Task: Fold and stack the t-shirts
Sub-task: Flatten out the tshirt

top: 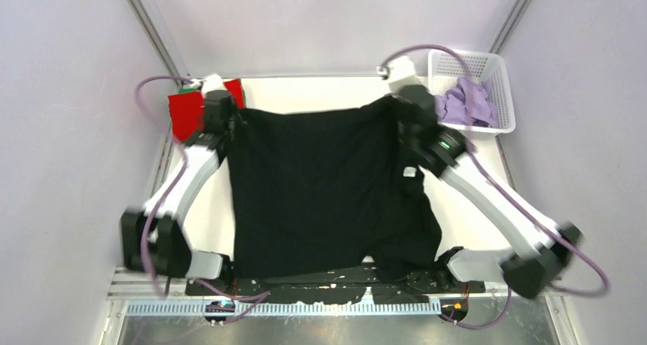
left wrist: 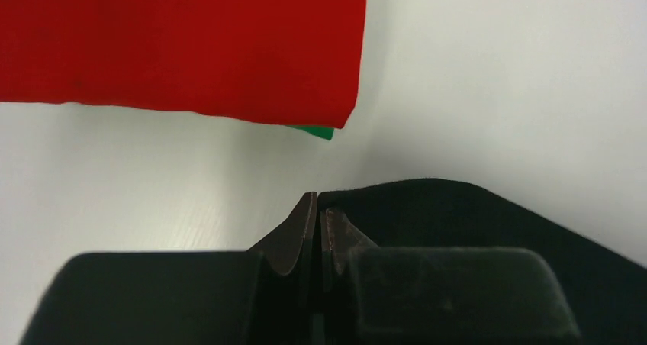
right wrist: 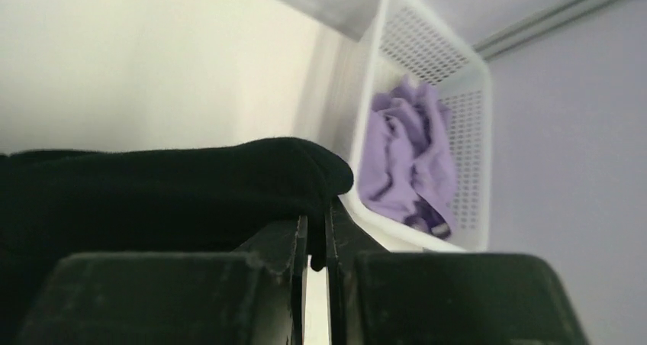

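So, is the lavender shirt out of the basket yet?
No, the lavender shirt lies crumpled inside the white basket.

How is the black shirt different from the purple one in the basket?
The black t-shirt is spread out, its far edge held up off the table, left end effector and right end effector pinching its far corners; the lavender t-shirt sits crumpled in the white basket, untouched. Black looks much bigger than lavender. Both are soft cloth, not yet folded.
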Available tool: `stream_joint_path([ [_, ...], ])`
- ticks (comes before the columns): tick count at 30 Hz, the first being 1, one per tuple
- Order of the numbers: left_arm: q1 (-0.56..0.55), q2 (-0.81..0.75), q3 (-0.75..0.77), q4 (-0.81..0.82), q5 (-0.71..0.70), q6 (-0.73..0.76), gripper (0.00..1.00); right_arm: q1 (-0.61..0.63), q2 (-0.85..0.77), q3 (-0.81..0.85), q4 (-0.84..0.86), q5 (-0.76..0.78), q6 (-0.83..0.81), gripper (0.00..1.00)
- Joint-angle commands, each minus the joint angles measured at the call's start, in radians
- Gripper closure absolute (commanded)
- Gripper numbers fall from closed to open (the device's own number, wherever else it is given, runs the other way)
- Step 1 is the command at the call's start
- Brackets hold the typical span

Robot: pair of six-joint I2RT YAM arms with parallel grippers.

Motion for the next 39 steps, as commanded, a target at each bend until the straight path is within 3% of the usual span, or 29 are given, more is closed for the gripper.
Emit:
stream_joint_path([
  [1,0.020,0.281,0.292,-0.074,-0.042,-0.021,0.83,-0.094,0.392,0.138,0.206,-0.047,-0.100,0.72],
  [2,0.022,0.335,0.364,-0.116,-0.038,-0.033,0.67,-0.098,0.521,0.239,0.229,-0.001,-0.129,0.65],
  [3,0.024,0.377,0.421,-0.157,-0.032,-0.041,0.41,-0.104,0.572,0.287,0.248,0.021,-0.189,0.54],
  [4,0.023,0.401,0.464,-0.178,-0.018,-0.043,0.11,-0.108,0.662,0.363,0.298,0.057,-0.217,0.49],
  [5,0.023,0.413,0.491,-0.183,0.004,-0.044,0.02,-0.114,0.696,0.396,0.321,0.071,-0.250,0.42],
  [8,0.023,0.393,0.495,-0.178,0.052,-0.046,0.01,-0.119,0.745,0.473,0.351,0.100,-0.260,0.28],
  [9,0.023,0.374,0.479,-0.178,0.061,-0.049,0.00,-0.120,0.735,0.467,0.349,0.093,-0.231,0.08],
  [10,0.022,0.350,0.457,-0.177,0.070,-0.054,0.00,-0.121,0.701,0.440,0.341,0.074,-0.187,0.02],
  [13,0.022,0.253,0.365,-0.155,0.127,-0.067,0.00,-0.124,0.606,0.336,0.268,0.002,-0.053,0.04],
  [16,0.017,0.159,0.264,-0.146,0.200,-0.097,0.00,-0.137,0.478,0.261,0.147,-0.146,0.179,0.04],
  [20,-0.007,0.032,0.060,-0.093,0.338,-0.140,0.00,-0.153,0.360,0.129,0.000,-0.470,0.408,0.05],
  [21,-0.018,0.003,0.005,-0.070,0.378,-0.150,0.00,-0.154,0.331,0.072,-0.013,-0.614,0.426,0.05],
  [23,-0.041,-0.038,-0.087,-0.030,0.447,-0.168,0.00,-0.154,0.300,-0.011,0.008,-0.837,0.469,0.05],
  [26,-0.072,-0.064,-0.191,0.009,0.488,-0.202,0.00,-0.153,0.293,-0.086,0.051,-1.033,0.529,0.04],
  [33,-0.078,-0.031,-0.323,0.099,0.503,-0.237,0.00,-0.148,0.454,-0.022,-0.046,-1.042,0.523,0.05],
  [39,-0.060,0.048,-0.323,0.098,0.477,-0.234,0.00,-0.158,0.568,0.052,-0.135,-0.884,0.511,0.05],
])
